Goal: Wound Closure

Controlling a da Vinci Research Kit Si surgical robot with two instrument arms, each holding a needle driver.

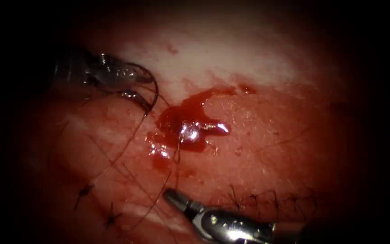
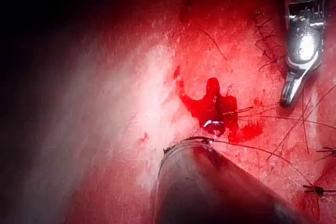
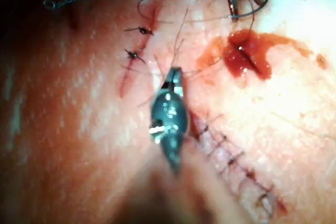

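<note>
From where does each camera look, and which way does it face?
Endoscope: above and in front, facing the pool of red fluid on the pork tissue; left tool beside the dark curved needle, grip and tissue contact unclear; right tool seemingly shut on dark thread.
Left wrist: along its own grey shaft toward the pool; right tool beyond.
Right wrist: along its own tool toward the left tool.
All share pool and right tool.

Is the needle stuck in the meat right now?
No: the left hand holds the needle clear above the tissue.
</note>
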